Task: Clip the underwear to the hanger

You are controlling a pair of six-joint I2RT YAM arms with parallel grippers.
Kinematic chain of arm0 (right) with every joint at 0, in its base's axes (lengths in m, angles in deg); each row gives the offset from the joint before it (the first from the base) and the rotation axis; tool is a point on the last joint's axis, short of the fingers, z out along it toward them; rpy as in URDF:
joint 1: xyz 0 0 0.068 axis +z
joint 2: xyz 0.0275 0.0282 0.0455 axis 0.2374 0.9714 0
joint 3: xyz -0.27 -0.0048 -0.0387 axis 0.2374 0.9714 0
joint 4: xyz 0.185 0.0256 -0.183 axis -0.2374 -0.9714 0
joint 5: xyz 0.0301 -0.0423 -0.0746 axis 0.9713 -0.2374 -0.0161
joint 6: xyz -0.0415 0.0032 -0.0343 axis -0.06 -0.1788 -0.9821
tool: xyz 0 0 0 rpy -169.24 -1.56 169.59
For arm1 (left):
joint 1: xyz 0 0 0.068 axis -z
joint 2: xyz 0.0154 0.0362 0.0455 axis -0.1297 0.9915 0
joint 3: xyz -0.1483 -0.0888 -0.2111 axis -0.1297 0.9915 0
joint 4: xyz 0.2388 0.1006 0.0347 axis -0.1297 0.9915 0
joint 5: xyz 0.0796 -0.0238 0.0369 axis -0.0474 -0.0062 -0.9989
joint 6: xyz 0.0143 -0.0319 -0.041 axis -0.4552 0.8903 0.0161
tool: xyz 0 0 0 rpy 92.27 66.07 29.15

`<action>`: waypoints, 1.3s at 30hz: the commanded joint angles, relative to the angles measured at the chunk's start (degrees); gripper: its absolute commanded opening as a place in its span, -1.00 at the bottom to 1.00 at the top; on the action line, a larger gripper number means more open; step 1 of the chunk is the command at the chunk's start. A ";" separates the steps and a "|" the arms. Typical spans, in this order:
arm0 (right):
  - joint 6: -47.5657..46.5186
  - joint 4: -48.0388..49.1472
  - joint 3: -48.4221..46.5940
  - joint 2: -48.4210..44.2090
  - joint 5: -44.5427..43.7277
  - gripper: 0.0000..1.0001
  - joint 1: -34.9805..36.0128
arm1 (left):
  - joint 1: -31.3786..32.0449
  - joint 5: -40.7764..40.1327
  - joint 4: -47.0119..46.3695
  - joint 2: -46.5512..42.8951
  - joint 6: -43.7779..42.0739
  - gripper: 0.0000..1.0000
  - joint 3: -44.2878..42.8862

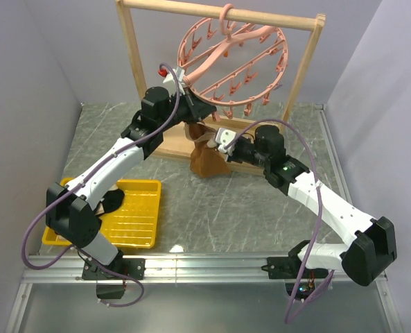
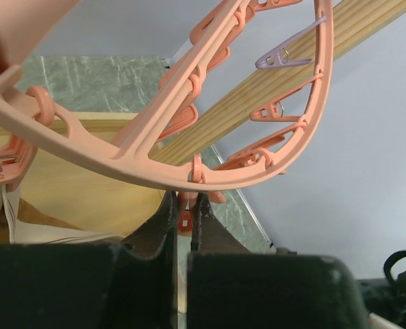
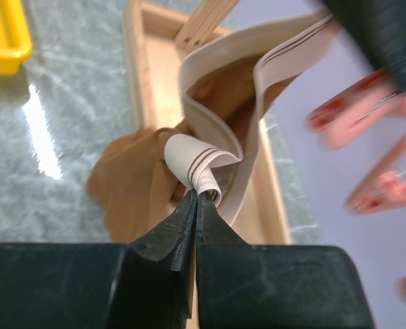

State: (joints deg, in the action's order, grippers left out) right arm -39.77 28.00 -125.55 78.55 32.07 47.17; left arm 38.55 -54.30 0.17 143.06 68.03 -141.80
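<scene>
The salmon-pink ring hanger [image 1: 234, 61] hangs by its hook from the wooden rack's top bar. My left gripper [image 1: 186, 104] is at the ring's lower left rim and is shut on one dangling pink clip [image 2: 183, 211] under the rim [image 2: 209, 175]. My right gripper [image 1: 221, 142] is shut on a folded bit of the beige waistband [image 3: 197, 168] of the brown underwear [image 1: 206, 161], held up below the ring. The brown fabric [image 3: 131, 185] sags down to the rack base. A waistband strip [image 2: 1, 212] shows under another clip; I cannot tell whether it is clipped.
The wooden frame rack [image 1: 130, 62] stands at the back, its base board [image 3: 144, 82] under the underwear. A yellow tray [image 1: 136, 215] at the near left holds a black garment [image 1: 111, 202]. Blurred pink clips [image 3: 367, 103] hang close to the right wrist.
</scene>
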 commanded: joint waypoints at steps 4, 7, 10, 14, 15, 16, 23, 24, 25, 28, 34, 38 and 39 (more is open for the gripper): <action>-1.58 -0.42 -6.79 1.79 2.85 -1.00 -1.43 | 0.20 3.10 9.88 1.17 -2.69 -1.00 -0.36; -2.02 -0.33 -7.76 2.75 3.20 -1.00 -2.14 | 0.11 4.77 8.40 0.73 -2.43 -1.00 0.69; -1.58 -0.24 -8.72 3.37 3.64 -1.00 -2.58 | 0.11 6.79 7.25 0.73 -2.25 -0.99 1.13; -0.88 -0.33 -9.61 3.90 4.87 -1.00 -3.98 | 0.11 9.16 6.28 0.82 -2.43 -1.00 1.48; -0.79 -0.59 -9.87 3.90 5.65 -1.00 -4.33 | 0.20 9.78 5.93 0.82 -2.86 -0.99 1.83; -0.61 -0.68 -10.04 3.81 6.36 -1.00 -4.69 | 0.20 10.31 5.32 0.90 -3.04 -1.00 2.01; -0.09 -2.35 -11.10 3.20 11.98 -1.00 -6.88 | 0.11 15.49 3.29 1.08 -4.89 -0.99 2.63; 0.35 -2.79 -11.62 3.28 12.60 -1.00 -7.32 | 0.11 15.93 3.29 1.34 -5.06 -0.99 2.45; 0.27 -3.14 -11.89 3.28 12.95 -1.00 -7.50 | 0.11 16.20 3.38 1.43 -5.33 -0.99 2.45; 0.71 -3.49 -12.24 3.02 14.45 -1.00 -7.94 | 0.11 17.96 1.10 1.34 -6.03 -0.99 3.06; 0.53 -4.99 -12.77 2.67 17.26 -1.00 -8.91 | -0.24 21.30 -2.77 1.26 -7.35 -1.00 4.38; 0.62 -4.99 -13.12 2.58 17.70 -1.00 -9.43 | -0.33 22.35 -3.48 1.69 -7.96 -1.00 4.04; 0.79 -4.99 -13.30 2.58 17.79 -1.00 -9.70 | -0.33 22.62 -3.39 1.96 -7.96 -1.00 3.95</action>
State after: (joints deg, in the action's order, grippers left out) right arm -39.69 22.36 -135.45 82.83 47.96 38.31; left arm 37.74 -38.10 -8.62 143.41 61.61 -139.35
